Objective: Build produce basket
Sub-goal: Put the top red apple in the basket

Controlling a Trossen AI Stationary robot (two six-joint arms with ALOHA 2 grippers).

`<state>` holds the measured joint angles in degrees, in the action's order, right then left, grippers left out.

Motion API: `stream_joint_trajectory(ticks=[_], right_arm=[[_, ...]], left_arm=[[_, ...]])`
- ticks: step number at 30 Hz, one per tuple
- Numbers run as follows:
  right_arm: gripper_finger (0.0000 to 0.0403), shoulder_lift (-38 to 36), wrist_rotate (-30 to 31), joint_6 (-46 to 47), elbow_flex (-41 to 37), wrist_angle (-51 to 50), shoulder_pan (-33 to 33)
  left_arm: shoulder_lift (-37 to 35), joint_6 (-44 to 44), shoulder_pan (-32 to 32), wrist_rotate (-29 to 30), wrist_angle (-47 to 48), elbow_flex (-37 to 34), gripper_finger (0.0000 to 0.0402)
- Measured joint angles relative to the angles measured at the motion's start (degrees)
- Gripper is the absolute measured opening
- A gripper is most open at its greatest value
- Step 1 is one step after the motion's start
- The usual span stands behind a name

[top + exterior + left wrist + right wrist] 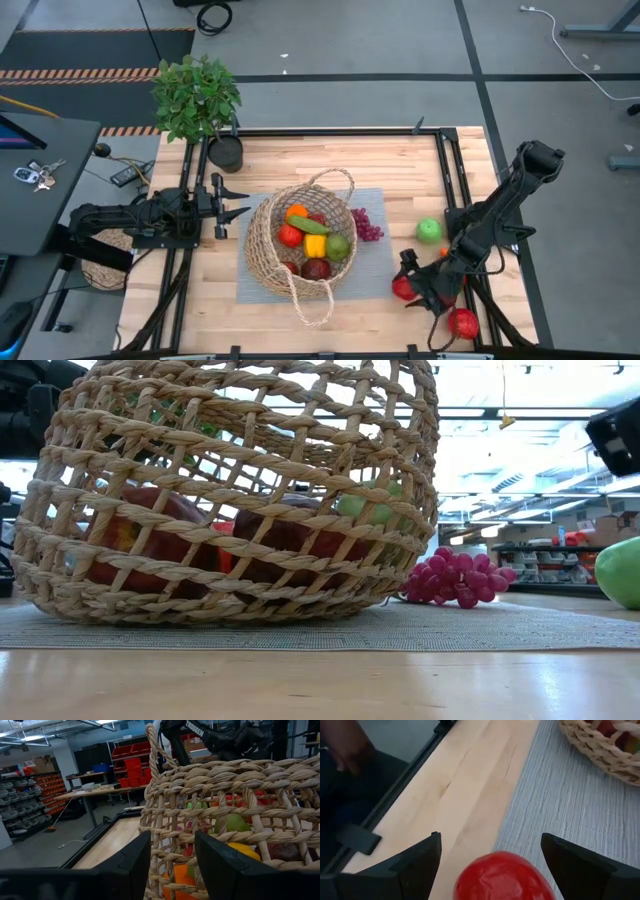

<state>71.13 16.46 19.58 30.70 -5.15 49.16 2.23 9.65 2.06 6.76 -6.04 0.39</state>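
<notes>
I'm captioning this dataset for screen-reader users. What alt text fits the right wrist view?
The right gripper, fingers open, hovers over a red fruit lying where the wooden table meets the grey mat. The basket edge, with produce inside, shows in one corner.

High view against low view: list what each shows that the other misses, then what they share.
Only the high view shows both arms in full, the left tool open beside the basket, the right tool open around a red fruit, another red fruit, and the potted plant. Only the low view shows the room's shelving. Both show the basket, grapes, green apple and grey mat.
</notes>
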Motion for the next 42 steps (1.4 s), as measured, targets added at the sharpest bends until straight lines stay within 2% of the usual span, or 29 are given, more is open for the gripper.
stream_joint_trajectory(ticks=[7, 18, 25, 33, 42], right_arm=[[0.0345, 0.0, 7.3, -1.3, -6.9, 5.2, 2.3], [0.0345, -0.2, 7.0, -1.5, -13.2, 14.9, 2.2], [0.0342, -0.1, 6.1, -3.1, -13.4, 16.1, 2.2], [0.0313, 0.0, 6.2, -6.6, -13.4, 17.3, 1.7], [0.0312, 0.2, 12.6, -14.6, -11.3, 16.7, 1.2]], left_arm=[[0.0, 0.0, 0.0, 0.0, 0.0, 0.0, 0.0160], [0.0, 0.0, 0.0, 0.0, 0.0, 0.0, 0.0160], [0.0, 0.0, 0.0, 0.0, 0.0, 0.0, 0.0160], [0.0, 0.0, 0.0, 0.0, 0.0, 0.0, 0.0160], [0.0, 0.0, 0.0, 0.0, 0.0, 0.0, 0.0160]])
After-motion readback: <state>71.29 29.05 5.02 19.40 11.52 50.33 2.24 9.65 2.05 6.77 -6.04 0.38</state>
